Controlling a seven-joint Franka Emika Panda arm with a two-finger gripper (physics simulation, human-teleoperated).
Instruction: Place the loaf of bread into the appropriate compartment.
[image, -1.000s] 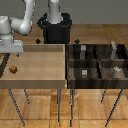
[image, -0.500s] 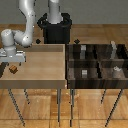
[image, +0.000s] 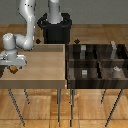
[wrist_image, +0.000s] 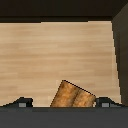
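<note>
The loaf of bread (image: 13, 70) is a tiny orange-brown lump lying on the floor of the pale-wood tray (image: 42, 67), close to the tray's edge at the exterior view's left. My gripper (image: 13, 66) hangs right over it. In the wrist view the loaf of bread (wrist_image: 74, 95) lies tilted between my two dark fingertips (wrist_image: 21, 103), which stand wide apart and do not touch it; the gripper (wrist_image: 64, 103) is open. The dark brown bin (image: 97, 61) with its four compartments stands at the exterior view's right.
Small grey-white blocks sit in the bin's compartments, such as one (image: 85, 73) at the front and one (image: 114, 48) at the back. The robot's black base (image: 56, 27) stands behind the tray. Both tables rest on thin metal legs.
My gripper has come down toward the loaf and now hangs right over it. The loaf has not moved.
</note>
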